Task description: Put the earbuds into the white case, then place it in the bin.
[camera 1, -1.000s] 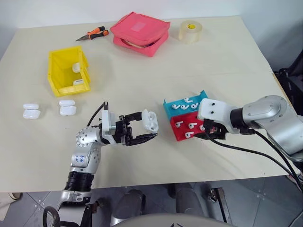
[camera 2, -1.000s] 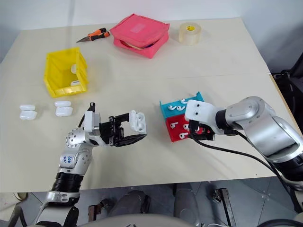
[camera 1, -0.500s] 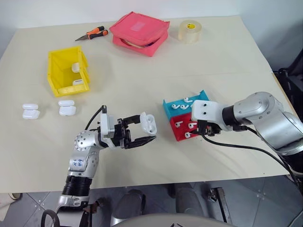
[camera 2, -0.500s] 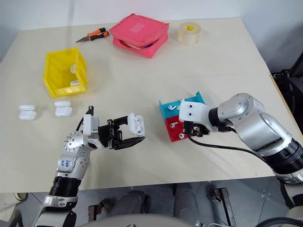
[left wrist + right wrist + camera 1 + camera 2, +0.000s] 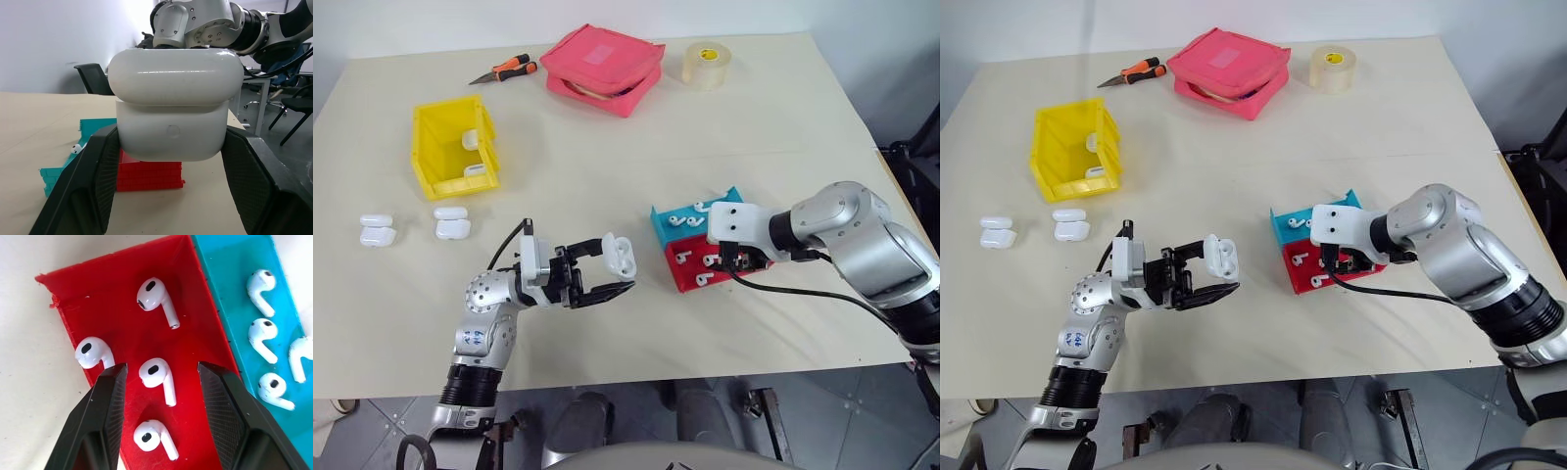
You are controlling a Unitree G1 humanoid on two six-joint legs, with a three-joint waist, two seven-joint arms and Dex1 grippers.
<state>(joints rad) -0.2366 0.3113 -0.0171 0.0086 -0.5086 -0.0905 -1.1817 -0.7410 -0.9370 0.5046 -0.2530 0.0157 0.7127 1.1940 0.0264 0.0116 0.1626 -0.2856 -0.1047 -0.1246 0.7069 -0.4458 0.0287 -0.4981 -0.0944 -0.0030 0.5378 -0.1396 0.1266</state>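
My left gripper (image 5: 610, 271) is shut on the white case (image 5: 623, 254), held above the table with its lid on top; its black fingers (image 5: 98, 171) clamp both sides of the case (image 5: 175, 122). My right gripper (image 5: 161, 369) points down into the red tray (image 5: 195, 333), open, with one of the earbuds (image 5: 155, 374) between its fingers (image 5: 110, 401). Three more earbuds (image 5: 152, 293) lie in that tray, and several lie in the blue tray (image 5: 234, 279) beside it. The yellow bin (image 5: 431, 132) stands at the far left with white cases (image 5: 471, 140) inside.
Two white cases (image 5: 378, 230) (image 5: 452, 224) lie near the table's left edge. At the back are a pink pouch (image 5: 604, 67), a tape roll (image 5: 707, 65) and an orange-handled cutter (image 5: 505, 70). The two trays (image 5: 690, 269) sit close to the front right.
My right forearm has swung inward and its wrist has turned while the gripper stays over the red tray. The left gripper and its case have not moved.
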